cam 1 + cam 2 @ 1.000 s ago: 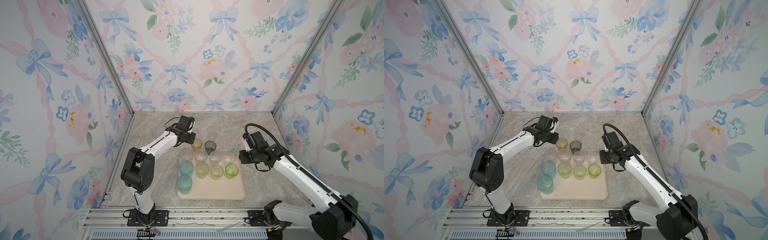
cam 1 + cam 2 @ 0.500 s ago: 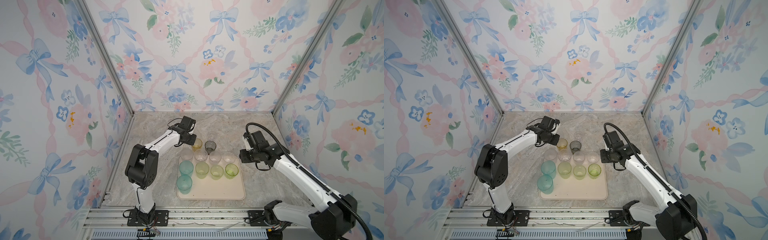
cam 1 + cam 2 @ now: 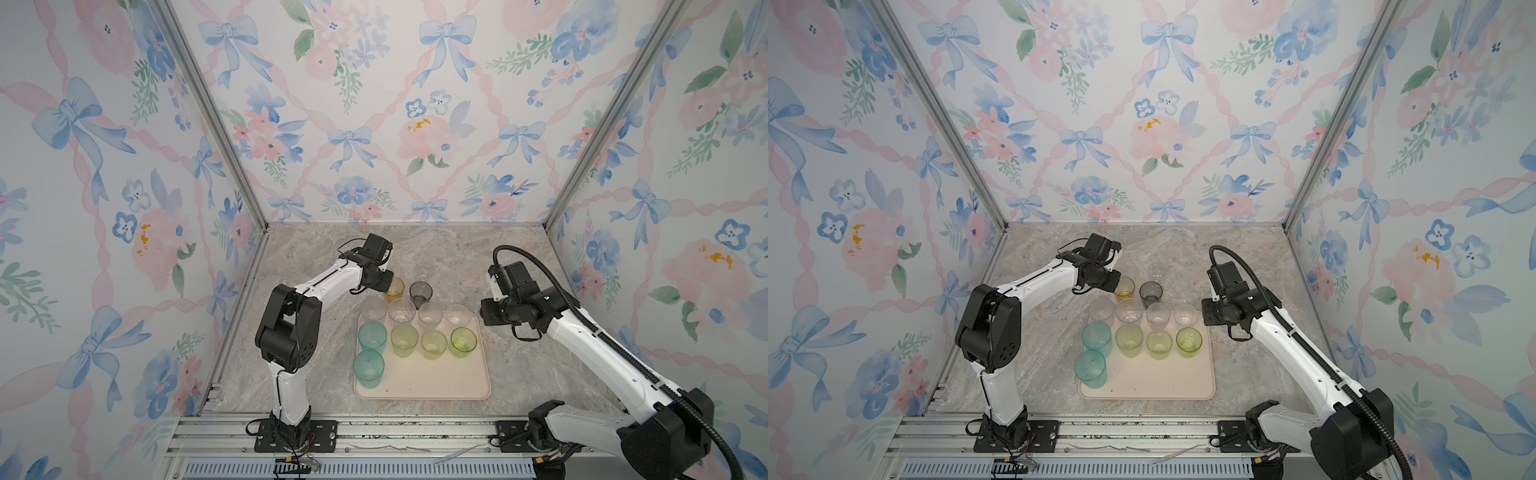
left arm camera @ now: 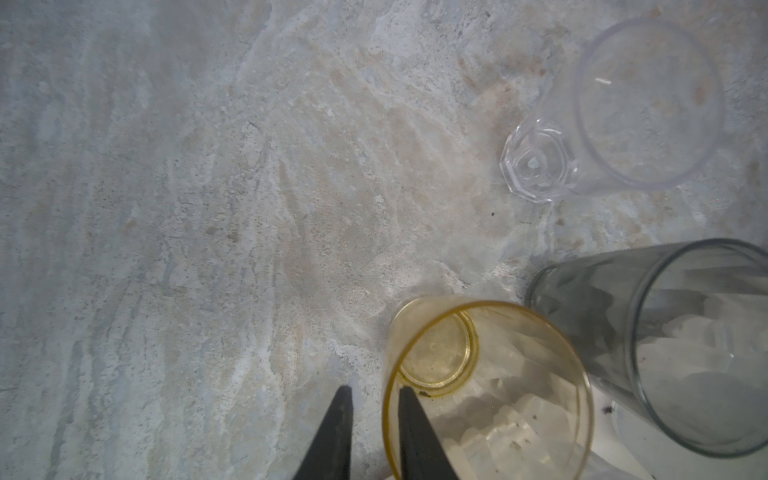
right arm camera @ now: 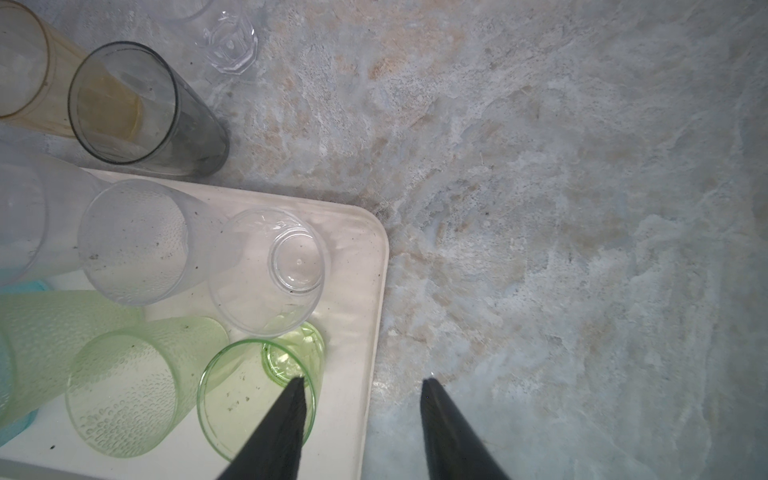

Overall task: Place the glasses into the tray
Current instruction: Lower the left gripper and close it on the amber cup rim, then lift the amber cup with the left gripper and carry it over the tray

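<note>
Straddling amber glass (image 4: 490, 399) rim, left pincer (image 4: 374, 390).

Both top views: a stereo pair mounted high at the front, angled down toward the back wall (image 3: 374, 124). They sit far off, take in the whole bench (image 3: 457, 257), and are nearly identical.

Left wrist cam: close, looking down past the left end effector (image 4: 374, 390) at the amber glass (image 4: 486, 390) and grey glass (image 4: 665, 345).

Right wrist cam: close, looking down past the right end effector (image 5: 365, 380) over a tray (image 5: 376, 291) corner. It shares the amber and grey glasses with the left wrist cam.
</note>
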